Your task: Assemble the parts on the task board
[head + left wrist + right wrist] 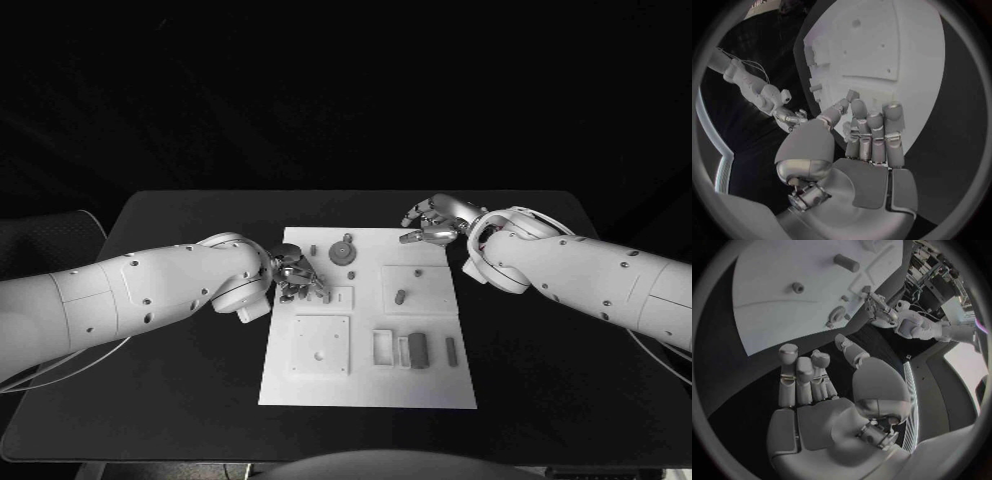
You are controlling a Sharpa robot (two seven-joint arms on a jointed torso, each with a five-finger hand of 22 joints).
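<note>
Nearest the robot, we see the matte black surface (pixel 173 400) carrying the task board (pixel 433 385), a flat white rectangular plate. On its near half we note a raised square plate (pixel 320 345) with small holes beside a shallow rectangular frame (pixel 384 347), a dark grey block (pixel 418 350) and a slim grey pin (pixel 451 348). Farther in, a recessed square (pixel 415 288) holds a short grey peg (pixel 400 296). Near the far edge lies a round grey disc with a tab (pixel 342 252).

The left hand (pixel 297 279), of smooth silver metal, rests over the board's left edge at mid-length; in the left wrist view its fingers (pixel 873 132) are curled and close together, the thumb tip close to the index fingertip, and we cannot tell whether anything is pinched. The right hand (pixel 437 222) hovers at the board's far right corner; its fingers (pixel 803 375) are partly curled side by side, holding nothing we can see.
</note>
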